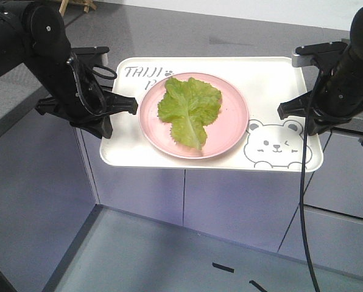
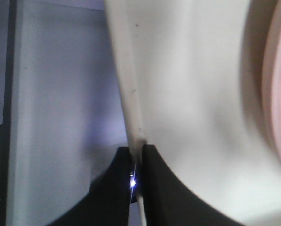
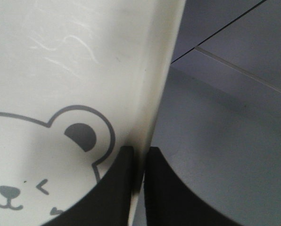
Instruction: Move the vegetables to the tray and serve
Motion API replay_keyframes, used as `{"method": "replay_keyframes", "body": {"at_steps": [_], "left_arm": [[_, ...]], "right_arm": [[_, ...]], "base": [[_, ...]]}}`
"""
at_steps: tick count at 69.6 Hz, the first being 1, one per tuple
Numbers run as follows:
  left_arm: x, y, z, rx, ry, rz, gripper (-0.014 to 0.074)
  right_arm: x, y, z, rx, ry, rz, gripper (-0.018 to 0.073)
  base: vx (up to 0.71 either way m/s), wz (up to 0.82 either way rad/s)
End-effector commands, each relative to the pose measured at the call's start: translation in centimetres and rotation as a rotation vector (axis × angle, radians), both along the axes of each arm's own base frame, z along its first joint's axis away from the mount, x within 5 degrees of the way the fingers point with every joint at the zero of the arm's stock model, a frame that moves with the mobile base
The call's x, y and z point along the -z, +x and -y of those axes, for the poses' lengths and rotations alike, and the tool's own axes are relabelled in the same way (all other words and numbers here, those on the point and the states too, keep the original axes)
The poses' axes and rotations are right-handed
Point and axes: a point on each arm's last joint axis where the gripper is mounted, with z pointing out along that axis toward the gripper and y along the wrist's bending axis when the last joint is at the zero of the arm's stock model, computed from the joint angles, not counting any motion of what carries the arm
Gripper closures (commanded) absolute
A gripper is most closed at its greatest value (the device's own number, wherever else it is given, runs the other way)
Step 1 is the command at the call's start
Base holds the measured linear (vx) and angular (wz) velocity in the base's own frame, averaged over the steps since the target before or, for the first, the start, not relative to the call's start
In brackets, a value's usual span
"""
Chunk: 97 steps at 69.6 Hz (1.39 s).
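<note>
Grey cabinet fronts [image 1: 230, 207] and a grey floor [image 1: 169, 261] lie beneath the tray, with a darker countertop [image 1: 187, 30] beyond its far edge. At the tray's left rim the left gripper [image 2: 136, 151] is clamped on the thin edge, one black finger on each face. The right gripper [image 3: 139, 151] pinches the right rim the same way, just beside the bear drawing [image 1: 276, 146]. Between them the tray [image 1: 273, 76] appears to hang level in the air rather than rest on anything. On the tray's middle sits the pink plate [image 1: 233, 121], and the lettuce leaf [image 1: 190, 106] lies flat on that plate, so the transfer looks done and serving is what remains. To carry well, both arms should travel together at one pace and one height. Any twist or spreading apart could pull the thin rim out of a pinch, and a tilt could slide the plate. Open room lies on the near side of the tray, above the floor. The black cable [image 1: 303, 207] hanging below the tray's right corner is the one thing to mind.
</note>
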Motion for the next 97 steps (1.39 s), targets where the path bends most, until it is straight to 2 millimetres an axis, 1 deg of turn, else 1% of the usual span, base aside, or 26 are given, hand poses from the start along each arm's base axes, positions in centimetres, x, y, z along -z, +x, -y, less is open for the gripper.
{"method": "replay_keyframes", "body": {"at_steps": [1, 44, 97], "left_arm": [[-3.90, -1.44, 0.28, 0.036, -0.067, 0.102, 0.0603], [-3.90, -1.44, 0.28, 0.036, -0.067, 0.102, 0.0603], [-3.90, -1.44, 0.28, 0.036, -0.067, 0.102, 0.0603]], "right_arm": [[-2.91, -0.61, 0.11, -0.045, -0.019, 0.121, 0.0568], [-2.91, -0.61, 0.11, -0.045, -0.019, 0.121, 0.0568], [-2.91, -0.61, 0.11, -0.045, -0.019, 0.121, 0.0568]], "base": [[0.00, 0.00], [0.03, -0.01], [0.09, -0.01]]}}
